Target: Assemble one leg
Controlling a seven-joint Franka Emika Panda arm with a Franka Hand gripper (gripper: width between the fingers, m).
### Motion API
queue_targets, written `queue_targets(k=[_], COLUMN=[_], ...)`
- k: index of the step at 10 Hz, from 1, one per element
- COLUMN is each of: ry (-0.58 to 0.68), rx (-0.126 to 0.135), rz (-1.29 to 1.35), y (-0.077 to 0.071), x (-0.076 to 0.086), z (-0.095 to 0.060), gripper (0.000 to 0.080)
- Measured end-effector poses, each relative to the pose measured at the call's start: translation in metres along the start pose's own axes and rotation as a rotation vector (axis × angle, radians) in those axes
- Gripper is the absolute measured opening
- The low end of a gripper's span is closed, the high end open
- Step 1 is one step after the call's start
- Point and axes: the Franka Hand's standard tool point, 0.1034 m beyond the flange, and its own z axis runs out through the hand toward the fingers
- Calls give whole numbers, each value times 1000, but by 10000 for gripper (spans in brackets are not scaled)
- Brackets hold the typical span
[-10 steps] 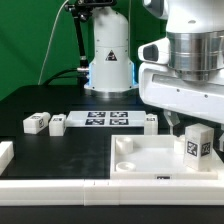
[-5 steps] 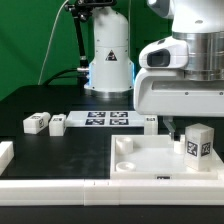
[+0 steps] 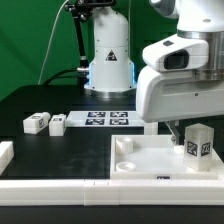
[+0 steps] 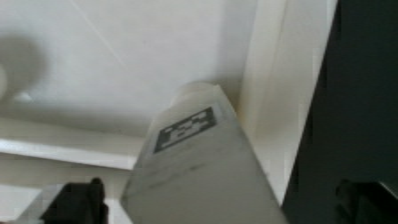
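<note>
One leg [image 3: 197, 142], a chunky white block with a marker tag on its face, stands upright in the near right corner of the large white panel [image 3: 150, 160]. My gripper [image 3: 185, 124] hangs just above and around it. In the wrist view the leg [image 4: 199, 150] sits between my two dark fingers [image 4: 80, 203], with a gap on each side. The gripper [image 4: 222, 205] is open. Three more legs lie on the black table: two in the exterior view's left [image 3: 36, 123] [image 3: 57, 124] and one beside the panel [image 3: 150, 122].
The marker board [image 3: 108, 119] lies flat behind the panel. The arm's white base [image 3: 108, 60] stands at the back. A white part [image 3: 5, 153] lies at the exterior view's left edge, and a long white edge [image 3: 60, 188] runs along the front.
The gripper body has shifted a little towards the exterior view's right. The leg on the panel has stayed upright in place.
</note>
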Motion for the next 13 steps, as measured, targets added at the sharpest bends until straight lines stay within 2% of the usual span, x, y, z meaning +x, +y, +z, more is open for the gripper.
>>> queue_targets(k=[3, 5, 6, 7, 10, 13], ry=[0, -1, -1, -1, 0, 31], rx=[1, 1, 2, 3, 4, 15], rz=[-85, -85, -74, -45, 99, 499], y=[1, 1, 1, 1, 2, 3], x=[0, 0, 0, -1, -1, -3], z=[0, 0, 0, 1, 1, 1], gripper=[649, 392, 392, 290, 290, 290])
